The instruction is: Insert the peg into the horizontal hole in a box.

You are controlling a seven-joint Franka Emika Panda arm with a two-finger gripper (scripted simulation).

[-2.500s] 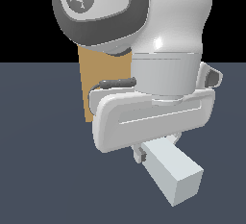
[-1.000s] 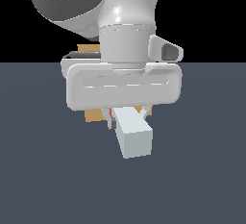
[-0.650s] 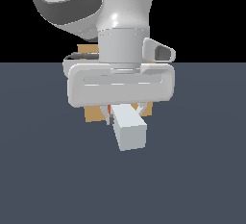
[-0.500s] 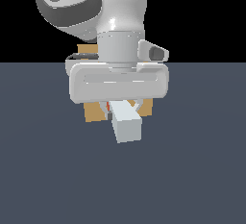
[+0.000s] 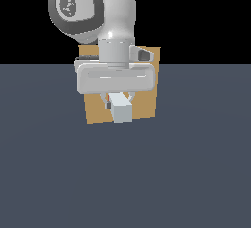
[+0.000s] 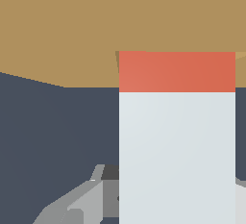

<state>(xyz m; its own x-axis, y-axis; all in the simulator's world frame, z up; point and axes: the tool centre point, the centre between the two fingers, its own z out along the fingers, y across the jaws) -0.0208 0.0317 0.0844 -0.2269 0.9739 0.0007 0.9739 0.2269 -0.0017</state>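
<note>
- Gripper (image 5: 119, 100): closed on the peg (image 6: 177, 155), pale section clamped below the palm
- Peg: long axis points straight at the box (image 5: 147, 102), red end leading, at or just entering its face
- Hole: hidden behind the peg's tip; alignment cannot be confirmed, though it appears centred

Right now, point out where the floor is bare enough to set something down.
The dark floor is bare across the whole foreground in front of the box, and on both sides of it. It is crowded only at the box face, where the pincer holds the peg against it.
</note>
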